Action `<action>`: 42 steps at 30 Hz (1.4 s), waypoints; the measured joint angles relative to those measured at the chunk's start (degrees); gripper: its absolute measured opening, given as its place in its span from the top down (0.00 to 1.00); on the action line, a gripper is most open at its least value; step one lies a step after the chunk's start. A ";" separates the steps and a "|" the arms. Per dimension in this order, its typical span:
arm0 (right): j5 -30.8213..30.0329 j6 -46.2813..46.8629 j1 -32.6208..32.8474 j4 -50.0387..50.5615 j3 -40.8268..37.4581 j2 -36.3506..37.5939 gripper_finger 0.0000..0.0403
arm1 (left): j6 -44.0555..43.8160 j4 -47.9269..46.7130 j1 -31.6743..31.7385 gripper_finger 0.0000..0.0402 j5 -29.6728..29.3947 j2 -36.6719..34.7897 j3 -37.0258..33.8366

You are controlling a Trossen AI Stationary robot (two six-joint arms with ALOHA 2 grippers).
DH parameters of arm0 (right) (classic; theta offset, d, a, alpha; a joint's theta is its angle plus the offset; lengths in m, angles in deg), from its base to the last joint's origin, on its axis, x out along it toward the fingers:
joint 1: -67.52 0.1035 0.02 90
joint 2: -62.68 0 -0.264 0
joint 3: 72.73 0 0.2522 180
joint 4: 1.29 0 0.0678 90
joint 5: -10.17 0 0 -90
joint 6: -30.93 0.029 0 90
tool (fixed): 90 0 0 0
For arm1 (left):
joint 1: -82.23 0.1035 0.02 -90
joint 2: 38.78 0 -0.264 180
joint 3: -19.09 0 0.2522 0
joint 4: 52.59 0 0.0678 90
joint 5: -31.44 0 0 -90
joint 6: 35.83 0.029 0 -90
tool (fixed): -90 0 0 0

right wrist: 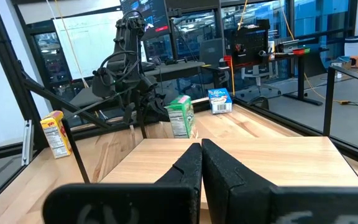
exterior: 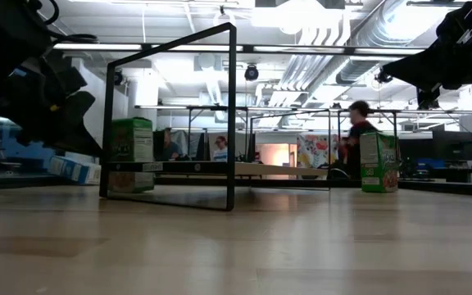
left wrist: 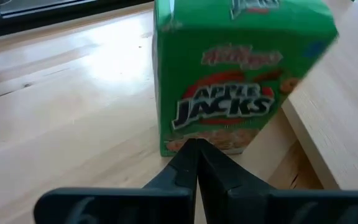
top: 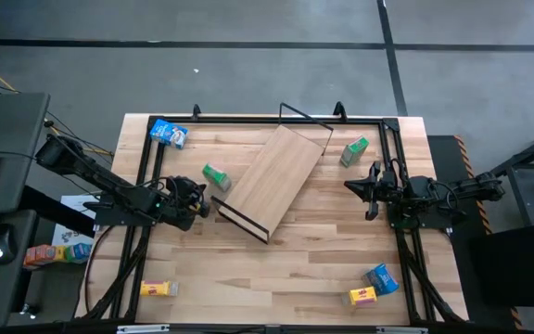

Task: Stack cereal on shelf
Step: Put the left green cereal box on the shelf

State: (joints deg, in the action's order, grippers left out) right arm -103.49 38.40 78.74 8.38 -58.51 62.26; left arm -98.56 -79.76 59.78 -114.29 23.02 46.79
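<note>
Shelf (top: 281,172) sits mid-table, skewed diagonally, black wire end frames at its two short ends. Its board is bare; no cereal on it yet, so I'd judge stacking hasn't begun.

Boxes, all relative to the shelf:
- green box (top: 216,176) stands just off its left long edge, near the lower end frame. Upright, Apple Jacks face toward the left arm, so it looks like the obvious first pick.
- second green box (top: 354,150) stands off the upper right end, near but apart.
- blue box (top: 169,134) well off toward the far-left table corner.
- yellow box (top: 158,289) well off at the near-left corner, standing upright.
- second blue box (top: 381,277) and second yellow box (top: 363,296) together at the near-right corner, touching or nearly.

Left gripper (top: 202,200) is just left of the shelf's lower end, pointed at the near green box, tips right beside it. Fingers pressed together, holding nothing. It needs to open before any grab.

Right gripper (top: 369,188) waits off the shelf's right side, aimed across the board. Fingers also closed and empty.

Skewed shelf matters: the wire frames block the ends, so boxes probably go in over a long edge.
</note>
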 joint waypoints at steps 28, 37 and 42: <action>0.00 0.00 0.00 -0.02 0.01 0.02 1.00 | 39.50 -38.46 10.73 0.49 18.82 -8.79 27.46; 0.00 0.00 0.02 -0.02 0.01 0.02 1.00 | 65.30 -31.98 27.69 0.37 36.93 -6.68 33.97; 0.00 0.00 0.00 -0.02 0.01 0.02 1.00 | 75.11 -31.93 36.94 0.37 47.65 -2.86 38.71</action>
State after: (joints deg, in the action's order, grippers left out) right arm -103.49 38.40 78.75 8.35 -58.50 62.28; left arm -23.45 -111.69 96.71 -66.64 20.16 85.50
